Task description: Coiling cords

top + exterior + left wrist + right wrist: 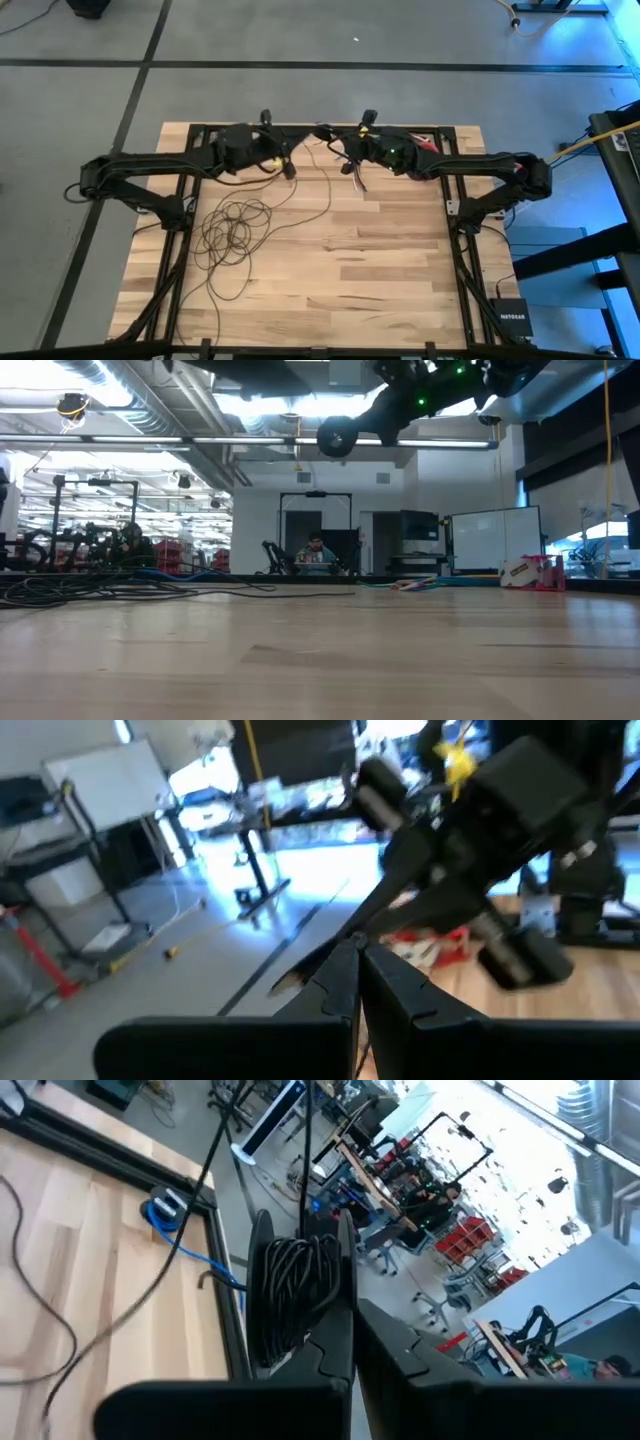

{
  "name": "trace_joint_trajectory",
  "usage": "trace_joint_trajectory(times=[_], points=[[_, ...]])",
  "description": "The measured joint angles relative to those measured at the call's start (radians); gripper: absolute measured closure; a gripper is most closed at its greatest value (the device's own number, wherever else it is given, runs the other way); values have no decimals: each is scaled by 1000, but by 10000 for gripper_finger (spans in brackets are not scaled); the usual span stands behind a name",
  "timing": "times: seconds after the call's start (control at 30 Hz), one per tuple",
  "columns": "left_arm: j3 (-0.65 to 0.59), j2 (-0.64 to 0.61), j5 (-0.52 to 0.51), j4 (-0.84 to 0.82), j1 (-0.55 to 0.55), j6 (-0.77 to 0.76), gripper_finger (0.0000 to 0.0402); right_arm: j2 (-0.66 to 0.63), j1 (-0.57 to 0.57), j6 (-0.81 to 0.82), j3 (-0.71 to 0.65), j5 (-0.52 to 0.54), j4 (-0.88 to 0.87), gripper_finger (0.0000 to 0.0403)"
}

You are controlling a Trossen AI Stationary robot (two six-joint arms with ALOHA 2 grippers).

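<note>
Both arms up at the desk's (380, 260) far edge, winding the cords (232, 228)

Right gripper (345, 1315) is shut beside a coiled bundle; left gripper (358, 948) is pinched narrow on a strand. Most wire lies loose, left-centre; feed slack slowly, keeping tension even.

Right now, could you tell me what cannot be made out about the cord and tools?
High view: the cord shows no puck end; too small.
Right wrist view: fingers of the right tool hide whether the coil is pinched or draped.
Left wrist view: the left tool is shut; any wire inside too thin.
</note>
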Motion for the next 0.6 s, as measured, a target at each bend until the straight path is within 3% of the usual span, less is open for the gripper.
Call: trace_joint_trajectory(times=[0.27, 0.6], points=[[0, 163, 1, 210, -56, 46, 399, 13, 0, 24, 0, 0, 41, 393], [2, 358, 2, 402, -42, 101, 395, 13, 0, 87, 0, -46, 76, 393]])
